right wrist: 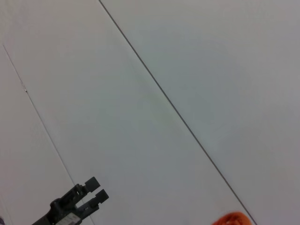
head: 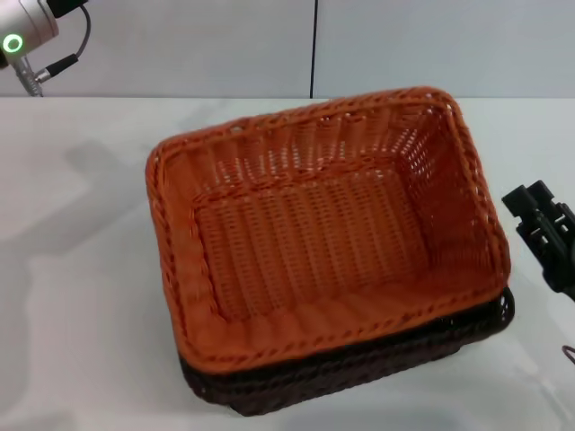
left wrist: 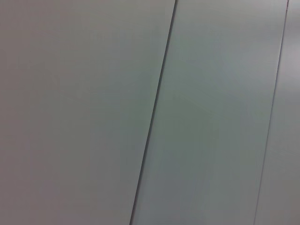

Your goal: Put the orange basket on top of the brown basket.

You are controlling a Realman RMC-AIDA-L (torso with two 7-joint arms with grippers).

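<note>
The orange basket (head: pixel 314 233) sits nested on top of the brown basket (head: pixel 377 364). Only the brown basket's front and right rim show beneath it. A corner of the orange basket also shows in the right wrist view (right wrist: pixel 232 219). My right gripper (head: pixel 528 197) is open and empty, just right of the stacked baskets and apart from them. My left arm (head: pixel 22 31) is raised at the far left, away from the baskets. My left gripper (right wrist: pixel 93 190) shows far off against the wall in the right wrist view.
The baskets stand on a white table (head: pixel 81 296) with bare surface to their left and front. A pale wall with a dark vertical seam (head: pixel 314 45) rises behind the table. The left wrist view shows only that wall (left wrist: pixel 93 112).
</note>
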